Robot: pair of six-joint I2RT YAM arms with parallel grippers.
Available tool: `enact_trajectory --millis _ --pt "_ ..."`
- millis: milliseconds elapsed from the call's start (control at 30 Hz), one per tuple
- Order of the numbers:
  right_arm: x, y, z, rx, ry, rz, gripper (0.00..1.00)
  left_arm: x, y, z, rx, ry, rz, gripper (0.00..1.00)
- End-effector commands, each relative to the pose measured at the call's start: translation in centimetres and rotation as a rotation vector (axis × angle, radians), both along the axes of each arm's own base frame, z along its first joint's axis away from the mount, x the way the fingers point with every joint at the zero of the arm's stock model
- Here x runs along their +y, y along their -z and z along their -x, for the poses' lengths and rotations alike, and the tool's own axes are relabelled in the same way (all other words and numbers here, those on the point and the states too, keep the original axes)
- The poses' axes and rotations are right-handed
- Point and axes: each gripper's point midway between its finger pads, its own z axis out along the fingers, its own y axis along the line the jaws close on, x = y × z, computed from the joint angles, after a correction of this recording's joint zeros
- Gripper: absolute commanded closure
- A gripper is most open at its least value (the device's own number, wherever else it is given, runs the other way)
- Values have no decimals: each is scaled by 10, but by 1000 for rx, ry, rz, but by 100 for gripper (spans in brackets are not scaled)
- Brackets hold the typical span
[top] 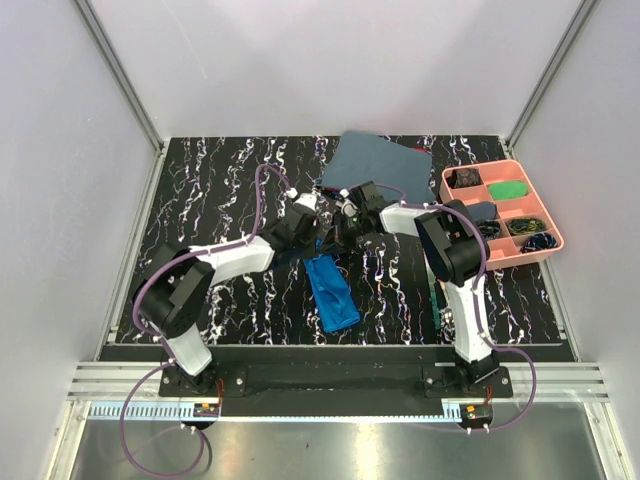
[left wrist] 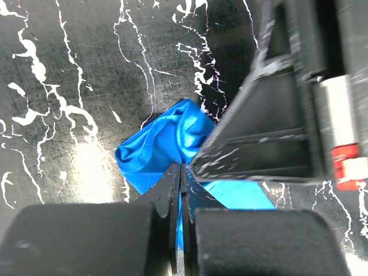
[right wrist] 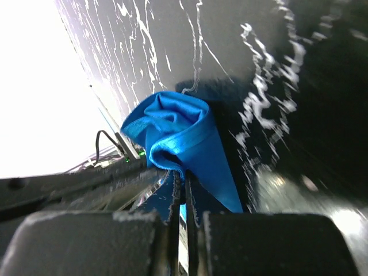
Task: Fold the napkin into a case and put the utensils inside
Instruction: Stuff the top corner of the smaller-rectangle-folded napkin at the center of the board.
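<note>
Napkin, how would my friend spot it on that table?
Find the black marbled table and look near its middle. The napkin is the long folded strip there. It is bright shiny blue, unlike the dull grey-blue cloth behind it.

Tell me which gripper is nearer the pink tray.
Right. The right gripper pinches the napkin on the side toward the pink tray; the left gripper pinches it just beyond.

Thin satin-shiny cloth napkin point(left wrist: 167, 144), creased; glossy black marbled table point(left wrist: 69, 69); matt pink plastic tray point(top: 530, 254).
</note>
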Motion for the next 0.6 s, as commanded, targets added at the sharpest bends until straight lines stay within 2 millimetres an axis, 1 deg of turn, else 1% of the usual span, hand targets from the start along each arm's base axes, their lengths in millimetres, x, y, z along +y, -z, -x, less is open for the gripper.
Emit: enact_trajectory --millis 0,67,133,167,200,267,300,333,400,433,567 --pt "26 -18 -9 -23 -6 -80 99 -13 -27 -6 -37 -2 122 100" --pt "28 -19 -12 -24 5 -88 99 -12 -25 -5 -27 -7 131 100" --pt "33 -19 -14 -18 13 -98 96 -13 -24 -5 -21 -11 144 100" --pt "35 -22 -12 -15 1 -110 95 -11 -20 -5 -7 -25 150 100" --pt "36 -26 -15 -40 -4 -130 92 -8 -18 -5 0 -38 146 100" --pt "29 -32 -16 -64 7 -125 81 -1 -14 -5 16 -69 146 100" --pt "24 -32 -15 -64 6 -122 78 1 -12 -4 21 -76 146 100" --pt "24 -39 -14 -75 -3 -131 77 3 -11 -4 26 -84 146 100" --pt "19 -38 -6 -50 -17 -120 73 8 -9 -3 28 -94 147 100" --pt "18 -43 -5 -62 -17 -122 72 7 -9 -3 29 -94 153 100" --pt "12 -43 -1 -76 -13 -104 68 8 -10 -4 29 -96 161 100"
